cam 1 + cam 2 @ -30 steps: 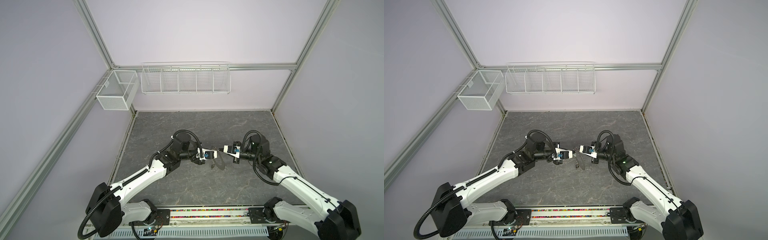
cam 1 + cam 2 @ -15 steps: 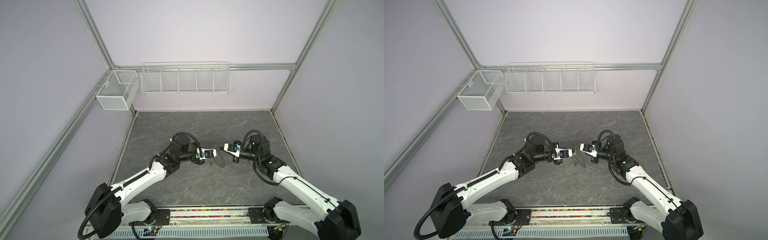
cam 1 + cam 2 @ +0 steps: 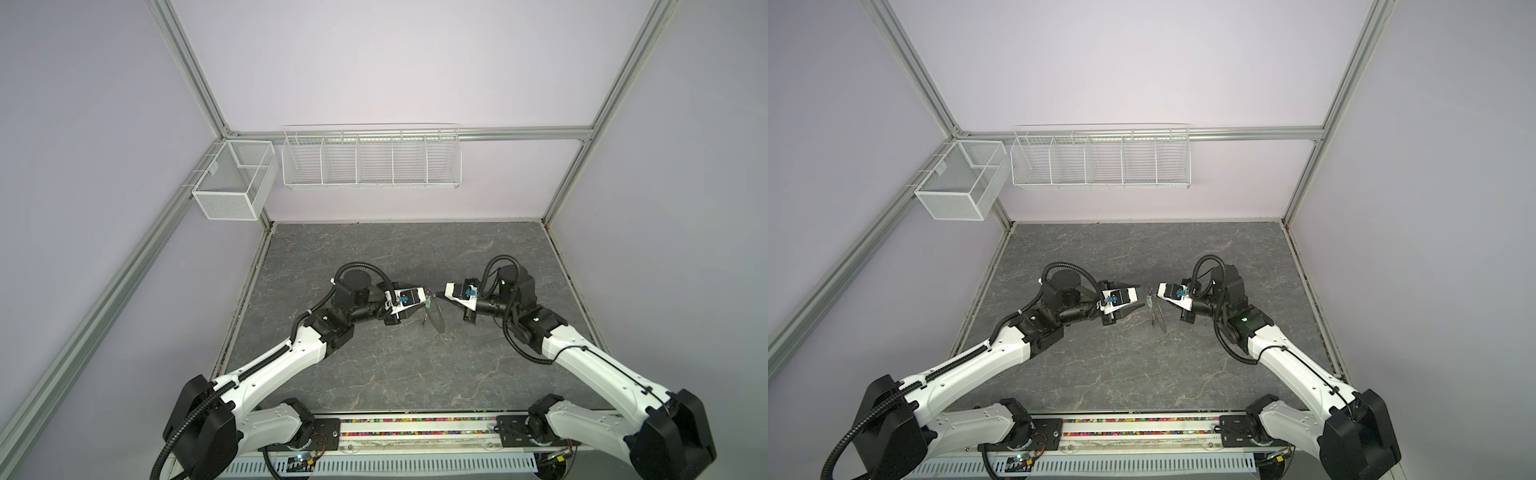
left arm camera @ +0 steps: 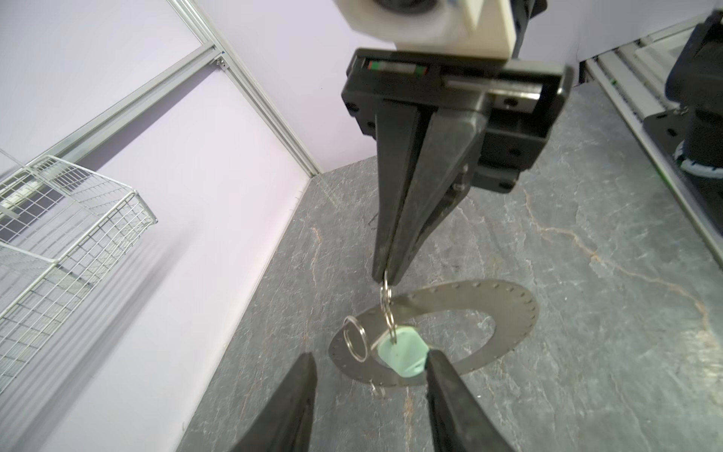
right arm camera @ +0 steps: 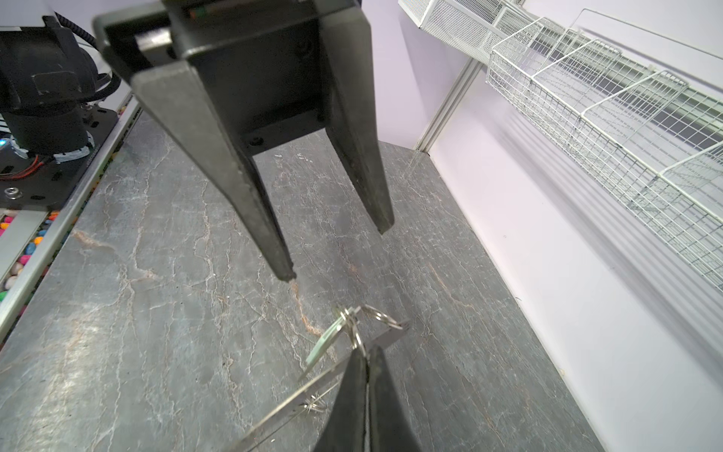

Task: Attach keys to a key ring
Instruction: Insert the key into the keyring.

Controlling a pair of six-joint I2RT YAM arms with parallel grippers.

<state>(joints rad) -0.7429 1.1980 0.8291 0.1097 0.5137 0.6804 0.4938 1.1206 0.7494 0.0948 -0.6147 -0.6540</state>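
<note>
Right claw (image 4: 385, 276) pinches wire loop (image 4: 386, 293); key ring (image 4: 469, 295) dangles, thin, stiff, light: grip rim. Left claw (image 4: 371, 353) open by green tag (image 4: 403, 354)

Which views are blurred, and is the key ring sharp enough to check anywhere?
Left wrist view: key ring and green tag crisp, wire rack sharp. Right wrist view: the rack is sharp too, and the ring shows only edge-on. Both top views: sharp, evenly lit, but the ring is tiny.

White arm shells (image 3: 286, 361), black joints (image 3: 199, 419), ribbed black cables (image 3: 360, 264); matte black pincer fingers (image 5: 234, 188), possibly blue-marked wrists (image 3: 405, 299).
</note>
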